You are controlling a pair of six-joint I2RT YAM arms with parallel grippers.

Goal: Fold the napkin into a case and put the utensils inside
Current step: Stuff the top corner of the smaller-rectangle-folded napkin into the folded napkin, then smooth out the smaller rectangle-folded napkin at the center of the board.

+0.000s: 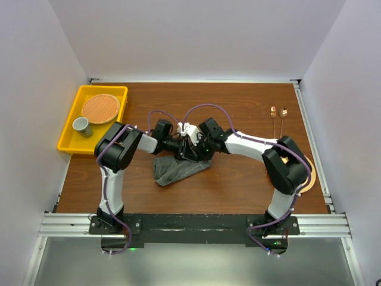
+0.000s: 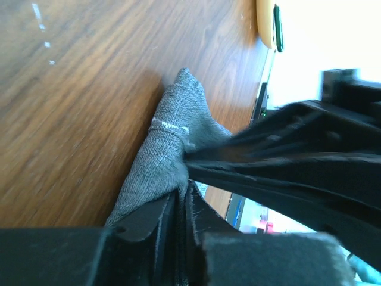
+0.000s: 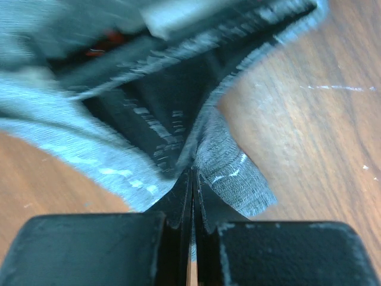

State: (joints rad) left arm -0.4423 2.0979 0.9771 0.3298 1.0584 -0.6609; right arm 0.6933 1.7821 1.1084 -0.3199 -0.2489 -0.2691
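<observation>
Folding is the step in hand: the left gripper has its jaws nearly together on a pinch of the one napkin, which lies bunched mid-table, and the right gripper is clamped tight on the cloth opposite. Next, I judge, the cloth needs spreading flat and creasing into a narrow pouch. Counted: one yellow tray, one cup and one woven mat at left; two utensils and one plate at right.

Overhead looks down; close wrist views share napkin.
</observation>
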